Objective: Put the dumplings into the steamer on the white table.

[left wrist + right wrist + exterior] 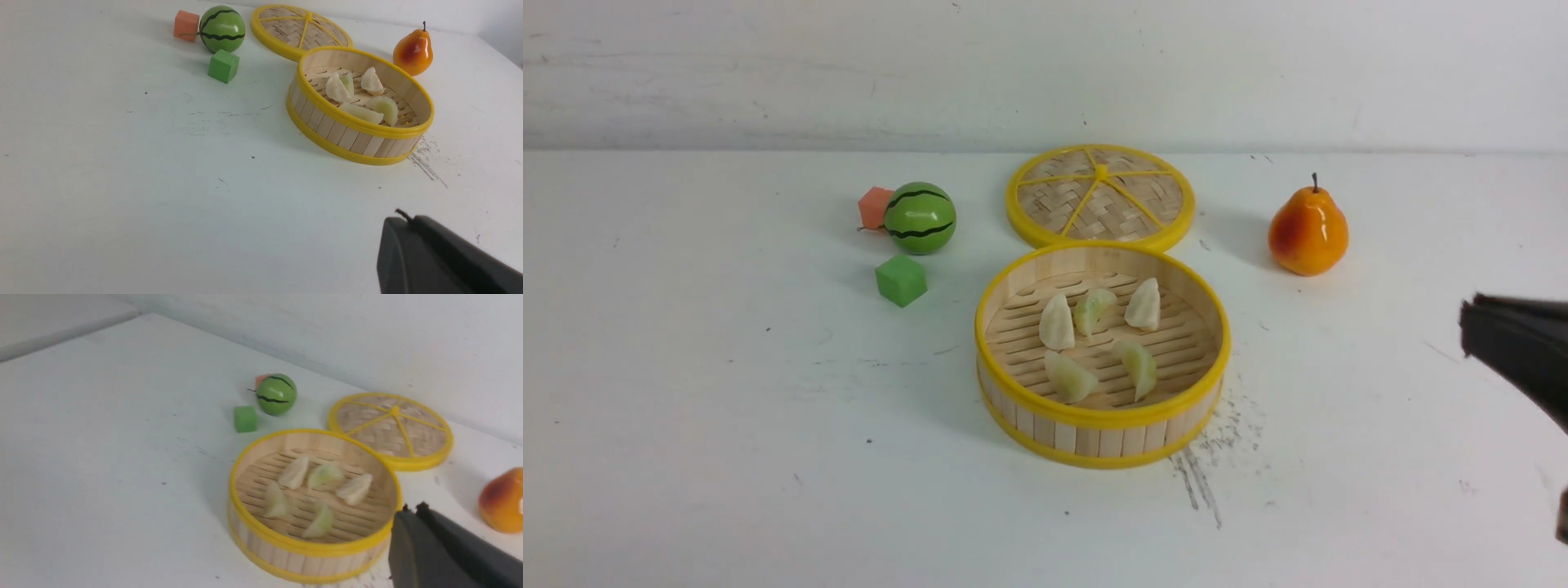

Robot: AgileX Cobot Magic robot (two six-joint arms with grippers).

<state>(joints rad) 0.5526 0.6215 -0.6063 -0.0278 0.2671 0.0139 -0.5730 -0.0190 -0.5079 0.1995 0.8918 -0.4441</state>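
Bamboo steamer, five dumplings on its slatted floor

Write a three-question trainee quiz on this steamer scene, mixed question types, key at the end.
1. How many dumplings lie inside the steamer?
2. True or false: the woven lid covers the steamer.
3. Which fruit stands on the robot's right side of the steamer: A) watermelon, B) pear?

Key:
1. Five.
2. False; it lies flat on the white table behind the steamer.
3. B.
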